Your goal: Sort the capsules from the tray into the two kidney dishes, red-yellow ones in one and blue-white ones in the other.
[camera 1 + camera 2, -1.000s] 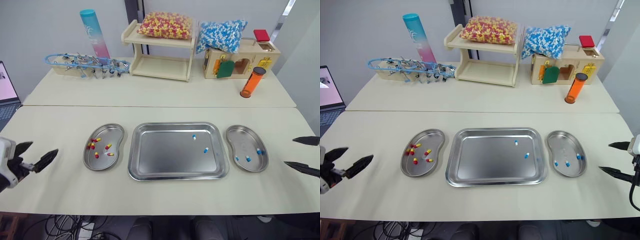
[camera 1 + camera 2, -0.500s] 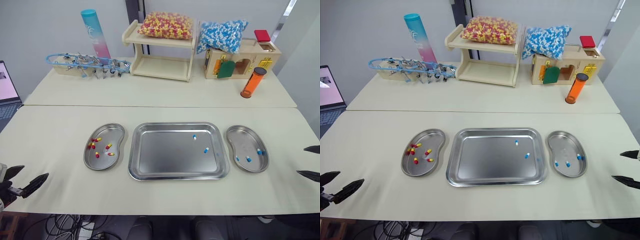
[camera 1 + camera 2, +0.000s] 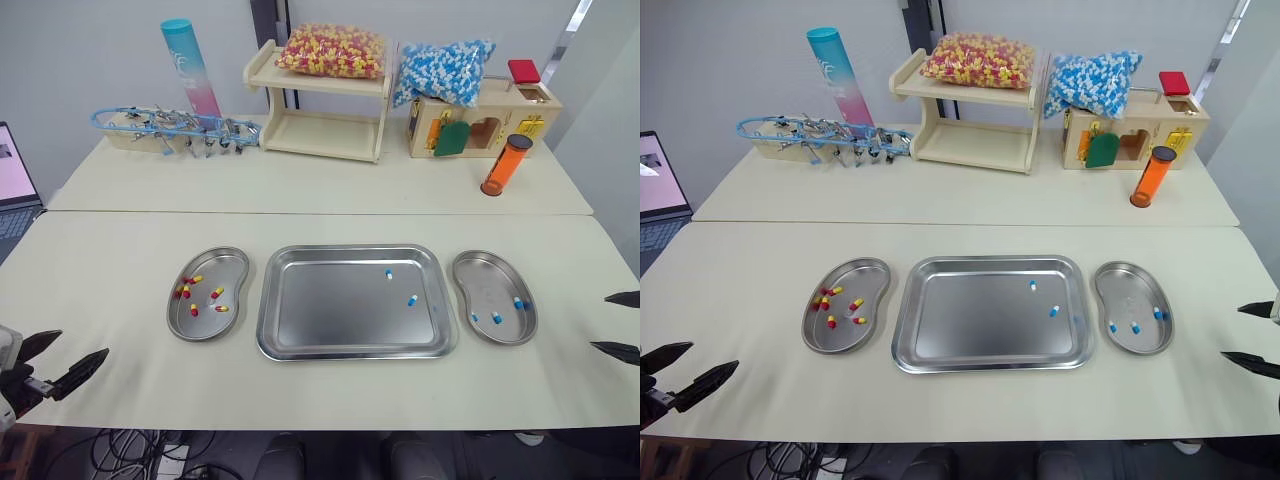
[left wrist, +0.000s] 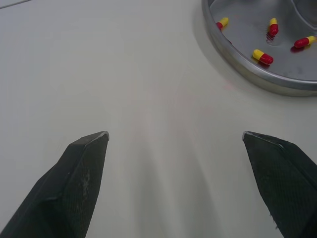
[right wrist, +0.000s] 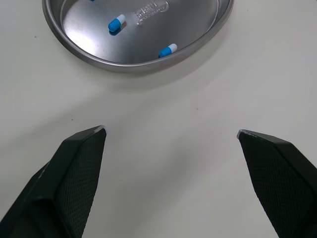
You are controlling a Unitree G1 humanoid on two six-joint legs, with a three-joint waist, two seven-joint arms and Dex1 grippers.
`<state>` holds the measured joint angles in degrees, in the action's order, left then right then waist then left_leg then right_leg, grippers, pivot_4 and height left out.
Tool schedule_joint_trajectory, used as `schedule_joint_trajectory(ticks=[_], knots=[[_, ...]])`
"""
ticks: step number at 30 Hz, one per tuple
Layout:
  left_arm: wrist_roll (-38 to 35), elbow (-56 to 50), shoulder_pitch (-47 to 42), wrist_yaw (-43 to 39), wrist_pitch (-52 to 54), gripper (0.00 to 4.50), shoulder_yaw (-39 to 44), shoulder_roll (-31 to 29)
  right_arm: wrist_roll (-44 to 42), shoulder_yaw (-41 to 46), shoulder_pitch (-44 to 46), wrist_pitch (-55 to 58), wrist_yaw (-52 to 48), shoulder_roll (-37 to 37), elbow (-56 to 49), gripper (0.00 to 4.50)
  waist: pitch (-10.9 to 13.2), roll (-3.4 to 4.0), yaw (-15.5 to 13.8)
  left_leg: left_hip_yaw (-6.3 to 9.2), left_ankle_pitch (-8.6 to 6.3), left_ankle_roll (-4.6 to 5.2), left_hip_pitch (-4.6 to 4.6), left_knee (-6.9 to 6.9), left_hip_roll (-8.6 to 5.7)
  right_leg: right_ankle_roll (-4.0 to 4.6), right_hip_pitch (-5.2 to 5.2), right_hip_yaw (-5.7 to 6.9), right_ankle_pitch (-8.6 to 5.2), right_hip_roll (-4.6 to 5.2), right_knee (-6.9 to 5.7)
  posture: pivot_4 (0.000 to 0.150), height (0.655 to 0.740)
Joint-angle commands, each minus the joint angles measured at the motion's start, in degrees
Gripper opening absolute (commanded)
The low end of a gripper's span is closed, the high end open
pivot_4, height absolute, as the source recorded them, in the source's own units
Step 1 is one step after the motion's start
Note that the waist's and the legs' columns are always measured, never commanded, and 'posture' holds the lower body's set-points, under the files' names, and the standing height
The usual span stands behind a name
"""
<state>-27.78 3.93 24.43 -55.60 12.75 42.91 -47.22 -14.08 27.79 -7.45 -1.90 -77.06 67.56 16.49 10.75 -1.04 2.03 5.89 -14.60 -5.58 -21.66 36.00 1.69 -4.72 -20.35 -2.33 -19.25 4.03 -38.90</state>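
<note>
The steel tray (image 3: 300, 330) lies mid-table with two blue-white capsules (image 3: 389, 274) (image 3: 412, 300) in its right half. To its left, a kidney dish (image 3: 233, 262) holds several red-yellow capsules (image 3: 185, 291). To its right, another kidney dish (image 3: 490, 265) holds three blue-white capsules (image 3: 496, 318). My left gripper (image 3: 70, 358) is open and empty, low at the table's front left, well clear of the left dish (image 4: 257, 74). My right gripper (image 3: 620, 324) is open and empty at the right edge, just beyond the right dish (image 5: 148, 54).
On the far table stand a wooden shelf (image 3: 320, 130) with a bag of red-yellow capsules (image 3: 330, 50), a bag of blue-white capsules (image 3: 443, 70), a wooden box (image 3: 490, 125), an orange vial (image 3: 504, 165), a teal tube (image 3: 188, 65) and a rack of instruments (image 3: 170, 128). A laptop (image 3: 12, 190) sits far left.
Over the second both grippers drew back toward the table's front corners, away from the dishes; in the last half second the left one edged slightly forward. Capsules stayed put.
</note>
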Motion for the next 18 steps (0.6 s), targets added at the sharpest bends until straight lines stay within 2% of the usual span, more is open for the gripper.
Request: schedule_joint_trajectory(ticks=[1,8,14,18], knots=[[-2.24,-5.17,1.29,-1.79,0.98,4.50,1.33,0.31,-0.35,0.48,0.36,-0.52,0.44,0.22,-1.22,4.49,0.00,0.00,0.00,0.00,0.00,0.00,0.00,0.00,0.00,0.00,0.00,0.00,0.00,0.00,0.00,0.150,0.7400],[-4.35,-18.40,-0.95,-7.22,1.17,4.50,-5.56,-0.83,-0.86,-2.85,5.72,-1.20,1.88,0.03,-4.03,4.49,-0.02,0.03,-0.02,-0.01,0.00,0.00,0.03,0.02,0.00,0.00,0.05,-0.01,0.00,0.00,-0.01,0.150,0.7400],[-9.37,-33.52,-5.11,-4.70,6.55,4.50,-16.18,1.16,-3.92,-9.44,13.02,7.59,5.32,-2.43,-16.23,4.49,-0.02,0.04,0.07,0.00,0.00,-0.01,0.02,0.03,0.01,0.00,0.04,-0.02,0.01,0.00,-0.02,0.150,0.7400],[-11.46,-39.34,-7.26,-3.79,9.18,4.50,-22.38,1.60,-5.52,-15.59,18.34,13.93,6.59,-4.90,-24.00,4.49,-0.02,0.04,0.08,0.04,0.01,-0.01,0.00,0.04,0.02,0.00,0.03,0.00,0.01,0.00,-0.02,0.150,0.7400]])
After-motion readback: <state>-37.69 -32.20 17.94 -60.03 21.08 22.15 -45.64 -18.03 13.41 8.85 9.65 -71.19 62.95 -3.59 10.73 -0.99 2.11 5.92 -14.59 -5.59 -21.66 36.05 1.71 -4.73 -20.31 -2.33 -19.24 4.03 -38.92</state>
